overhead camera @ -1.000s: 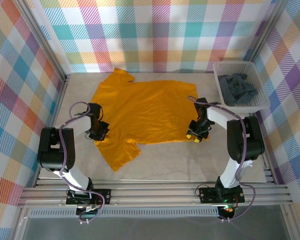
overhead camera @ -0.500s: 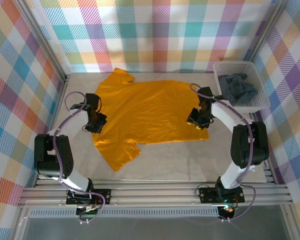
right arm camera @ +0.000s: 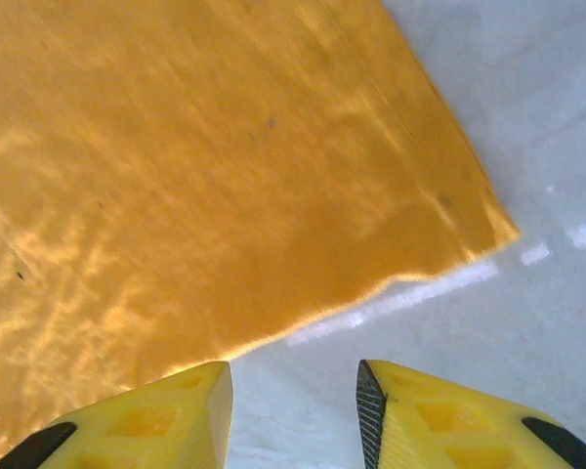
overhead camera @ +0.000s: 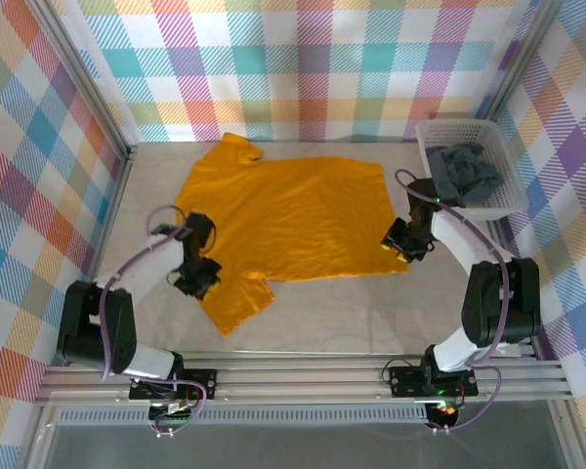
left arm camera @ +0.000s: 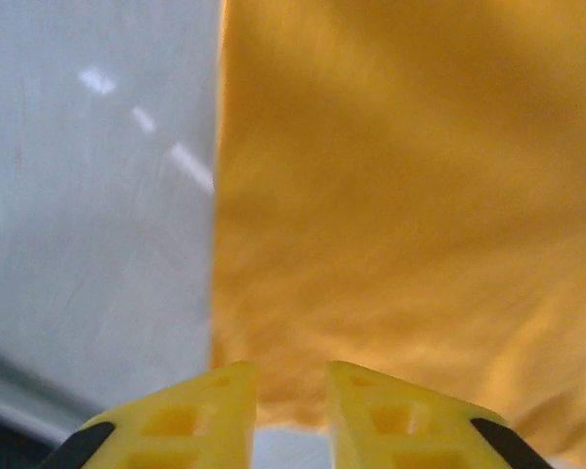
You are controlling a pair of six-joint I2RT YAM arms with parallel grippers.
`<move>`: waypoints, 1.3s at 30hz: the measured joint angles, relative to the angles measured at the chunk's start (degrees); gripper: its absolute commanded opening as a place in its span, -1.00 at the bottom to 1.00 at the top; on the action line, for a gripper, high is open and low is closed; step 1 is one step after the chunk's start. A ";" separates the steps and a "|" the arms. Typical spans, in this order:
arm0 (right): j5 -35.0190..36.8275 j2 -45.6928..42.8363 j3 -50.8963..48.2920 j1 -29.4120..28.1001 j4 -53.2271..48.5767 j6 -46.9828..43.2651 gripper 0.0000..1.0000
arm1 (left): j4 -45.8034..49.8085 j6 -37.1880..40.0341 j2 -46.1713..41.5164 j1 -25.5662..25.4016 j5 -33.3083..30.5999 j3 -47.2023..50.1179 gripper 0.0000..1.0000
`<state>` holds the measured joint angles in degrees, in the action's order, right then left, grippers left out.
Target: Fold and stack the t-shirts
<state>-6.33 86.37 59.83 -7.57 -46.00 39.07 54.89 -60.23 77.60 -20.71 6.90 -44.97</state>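
Observation:
The mustard-orange t-shirt (overhead camera: pixel 288 220) lies spread flat across the middle of the table, collar to the far left and hem to the right. My left gripper (overhead camera: pixel 197 278) hovers low at the shirt's near sleeve. Its fingers stand slightly apart in the left wrist view, where the left gripper (left arm camera: pixel 291 376) has the orange cloth (left arm camera: pixel 400 195) edge just beyond its tips. My right gripper (overhead camera: pixel 400 244) sits at the near-right hem corner. In the right wrist view the right gripper (right arm camera: pixel 295 376) is open over bare table, just short of the hem (right arm camera: pixel 205 166). The dark slate-grey t-shirt (overhead camera: pixel 466 171) lies crumpled in the basket.
The white lattice basket (overhead camera: pixel 488 132) stands at the far right corner against the plaid wall. Grey table (overhead camera: pixel 352 313) runs between the shirt and the metal rails at the near edge. Plaid walls close in on three sides.
The left gripper has swung toward the near edge, down to the near sleeve. The right gripper has moved right, off the cloth to the hem corner. The shirt lies much as before.

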 measured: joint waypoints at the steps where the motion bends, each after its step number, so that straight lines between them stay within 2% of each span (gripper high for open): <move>1: -0.28 -0.46 -0.94 0.00 0.00 0.33 -0.20 | 0.35 -1.09 -1.25 -2.12 0.90 1.90 -0.25; 4: -0.85 -0.66 -2.69 0.00 0.02 0.76 -0.19 | 0.39 -4.66 -4.46 -5.84 2.43 6.71 -0.18; 8: -1.66 -0.72 -2.97 0.00 -0.07 0.57 -0.18 | -1.90 -8.68 -6.47 -6.64 2.93 10.40 -0.12; 14: -2.47 -2.23 -3.89 0.00 0.00 0.00 -0.19 | -7.23 -12.11 -6.10 -7.61 2.86 10.95 -0.12; 18: -2.91 -3.37 -4.59 0.00 0.02 -0.59 -0.18 | -7.52 -13.55 -6.10 -8.70 2.23 10.10 -0.13; 25: -3.32 -3.72 -4.90 0.00 0.02 -0.57 -0.18 | -8.55 -14.10 -3.23 -8.90 2.05 10.40 -0.31; 27: -3.08 -3.72 -4.90 0.00 0.00 -0.55 -0.16 | -8.83 -13.92 -2.32 -8.90 2.10 10.19 -0.42; 31: -0.26 -3.74 -5.27 0.11 -0.04 0.17 -0.14 | -6.97 -13.22 -1.11 -8.92 1.60 9.51 -1.00; 39: 2.78 -2.08 -8.52 5.70 2.10 4.26 -0.23 | -5.35 -11.72 -5.49 -9.22 -1.70 11.23 -1.00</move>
<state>-3.55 84.29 51.31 -1.87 -43.90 43.33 49.54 -71.94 72.12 -29.93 5.19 -33.74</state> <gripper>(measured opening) 0.390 0.060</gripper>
